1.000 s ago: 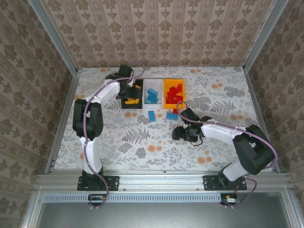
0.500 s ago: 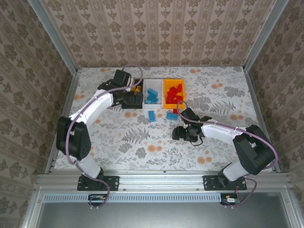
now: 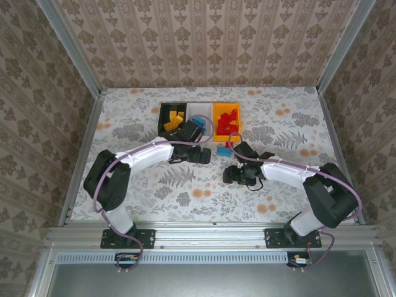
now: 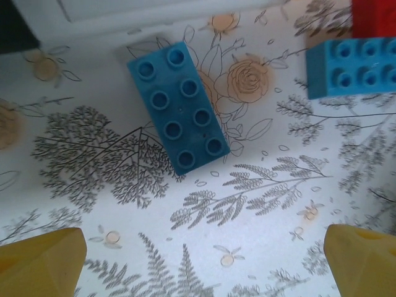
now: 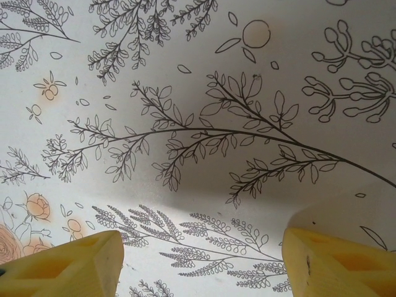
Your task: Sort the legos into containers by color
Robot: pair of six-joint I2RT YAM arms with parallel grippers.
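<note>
Three joined containers stand in a row at the back: a black bin (image 3: 162,110) with yellow legos (image 3: 174,119), a white bin (image 3: 199,109) with blue ones, and an orange bin (image 3: 216,120) with red legos (image 3: 229,119). My left gripper (image 3: 198,154) hovers over the table in front of the white bin, open and empty. In the left wrist view a blue two-by-four lego (image 4: 178,116) lies flat ahead of the open left gripper (image 4: 204,266). A second blue lego (image 4: 349,67) (image 3: 223,150) lies to its right beside a red lego (image 4: 374,18). My right gripper (image 3: 239,174) (image 5: 201,266) is open over bare cloth.
The floral tablecloth (image 3: 185,192) covers the table inside metal rails (image 3: 80,154). The white bin's near wall (image 4: 154,15) sits just beyond the blue lego. My two grippers are about a hand's width apart in front of the bins.
My left gripper left the black bin and swung right and toward me, over the loose blue lego, and its jaws opened wide. The right arm has stayed put.
</note>
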